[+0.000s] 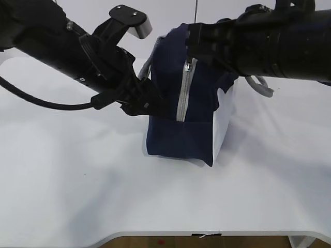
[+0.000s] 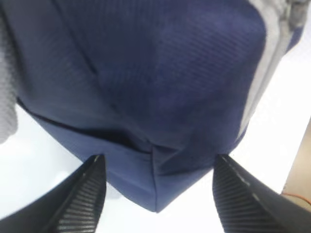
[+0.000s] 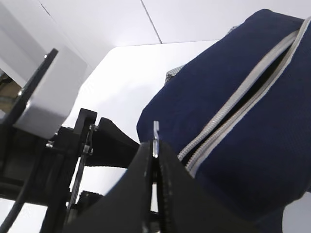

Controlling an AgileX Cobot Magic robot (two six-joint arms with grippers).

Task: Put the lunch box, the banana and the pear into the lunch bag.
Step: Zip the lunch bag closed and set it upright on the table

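The navy lunch bag [image 1: 181,129] stands on the white table with its grey zipper [image 1: 184,90] facing me. My left gripper [image 1: 146,103] is against the bag's left side. In the left wrist view it [image 2: 159,158] is open, with a lower corner of the bag [image 2: 155,184] between its fingers. My right gripper [image 1: 190,44] is at the top of the zipper. In the right wrist view it [image 3: 155,145] is shut on the thin metal zipper pull [image 3: 155,132], and the zipper [image 3: 233,109] beside it shows a dark gap. The lunch box, banana and pear are out of view.
Grey webbing handles hang at the bag's right [image 1: 262,88] and left [image 1: 145,66]. The white table [image 1: 77,181] stretches around the bag, with its front edge near the bottom. The left arm [image 3: 43,111] shows close to the bag in the right wrist view.
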